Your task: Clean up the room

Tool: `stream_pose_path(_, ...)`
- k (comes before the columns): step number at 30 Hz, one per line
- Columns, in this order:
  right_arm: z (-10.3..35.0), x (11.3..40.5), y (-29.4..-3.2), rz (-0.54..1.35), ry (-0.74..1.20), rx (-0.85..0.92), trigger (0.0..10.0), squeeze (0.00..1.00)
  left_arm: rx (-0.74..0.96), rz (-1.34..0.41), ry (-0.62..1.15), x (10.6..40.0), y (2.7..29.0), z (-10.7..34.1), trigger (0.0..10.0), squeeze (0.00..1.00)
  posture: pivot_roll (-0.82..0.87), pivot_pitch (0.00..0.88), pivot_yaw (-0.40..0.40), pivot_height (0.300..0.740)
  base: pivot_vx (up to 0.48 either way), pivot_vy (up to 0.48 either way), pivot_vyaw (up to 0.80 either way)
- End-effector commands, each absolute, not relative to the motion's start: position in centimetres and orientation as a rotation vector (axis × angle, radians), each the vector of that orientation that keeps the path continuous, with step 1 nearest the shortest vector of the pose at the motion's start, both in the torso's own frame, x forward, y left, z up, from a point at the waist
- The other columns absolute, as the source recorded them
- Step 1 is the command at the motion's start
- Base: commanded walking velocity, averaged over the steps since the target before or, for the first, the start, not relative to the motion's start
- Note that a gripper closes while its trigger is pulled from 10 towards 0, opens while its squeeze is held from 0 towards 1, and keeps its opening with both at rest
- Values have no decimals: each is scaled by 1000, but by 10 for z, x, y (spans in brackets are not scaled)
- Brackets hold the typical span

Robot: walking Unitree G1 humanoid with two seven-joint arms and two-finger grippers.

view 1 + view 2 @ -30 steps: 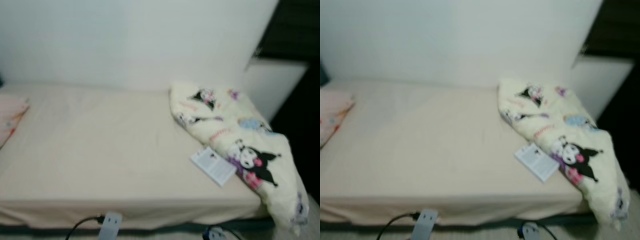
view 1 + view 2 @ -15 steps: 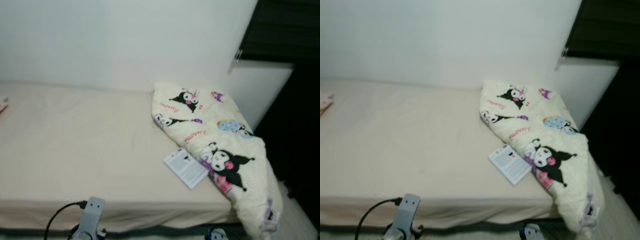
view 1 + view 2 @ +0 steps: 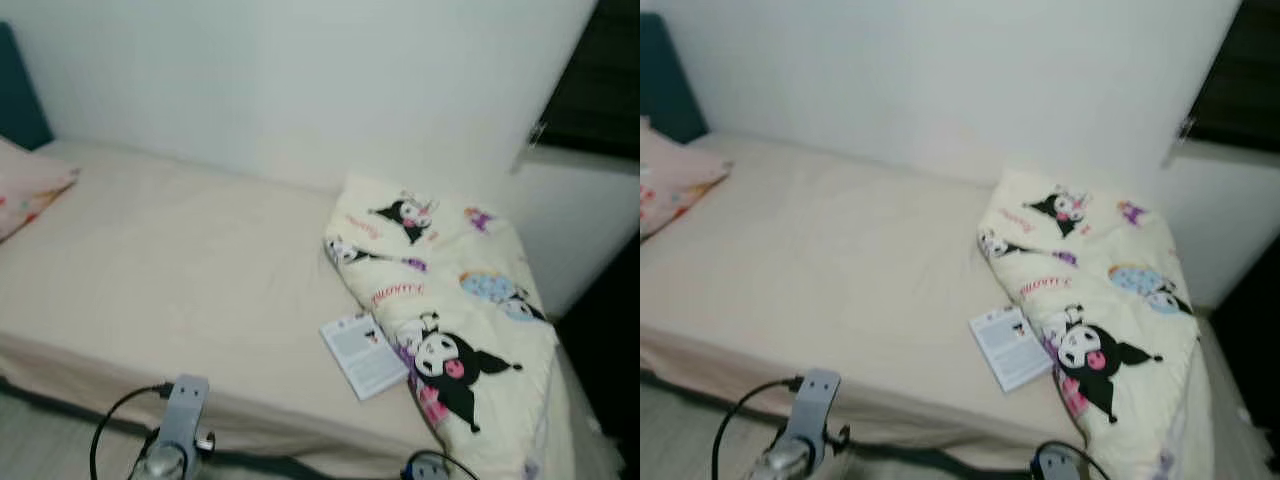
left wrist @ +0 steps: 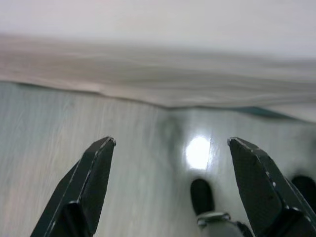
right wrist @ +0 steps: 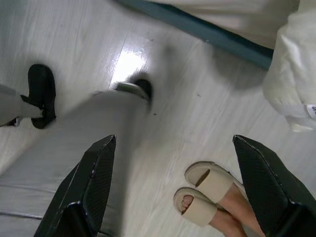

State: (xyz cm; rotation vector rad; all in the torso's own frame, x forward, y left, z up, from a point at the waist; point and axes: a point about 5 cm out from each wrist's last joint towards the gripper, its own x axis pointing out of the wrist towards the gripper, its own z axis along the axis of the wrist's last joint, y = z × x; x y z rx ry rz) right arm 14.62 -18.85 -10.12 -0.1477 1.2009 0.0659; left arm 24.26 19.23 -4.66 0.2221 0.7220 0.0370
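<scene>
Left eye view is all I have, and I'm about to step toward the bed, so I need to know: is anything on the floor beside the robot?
Observer: Yes. The right wrist view shows a person's feet in beige slippers standing on the floor, near the right gripper.
Operator: Is that gripper carrying anything?
Observer: No. It is open, with nothing between its jaws.
Operator: And the left one?
Observer: The left gripper is open too, hanging above bare floor by the bed's lower edge.
</scene>
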Motion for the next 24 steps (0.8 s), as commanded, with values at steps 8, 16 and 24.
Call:
stream_pose_path(8, -100, 137, -217, 6, 1226, -158, 10000, 0, 187, 21, 690, 250, 186, -42, 10000, 0, -68, 0, -62, 740, 0, -480, 0)
stream_pose_path(16, -97, 131, -237, -29, 1223, -165, 10000, 0, 80, 4, 603, 267, 181, -28, 10000, 0, -66, 0, -62, 740, 0, -229, 0)
stream_pose_path(24, -96, 137, -232, -37, 1197, -171, 10000, 0, 82, -19, 542, 281, 177, -16, 10000, 0, -72, 0, -58, 740, 0, 0, -768)
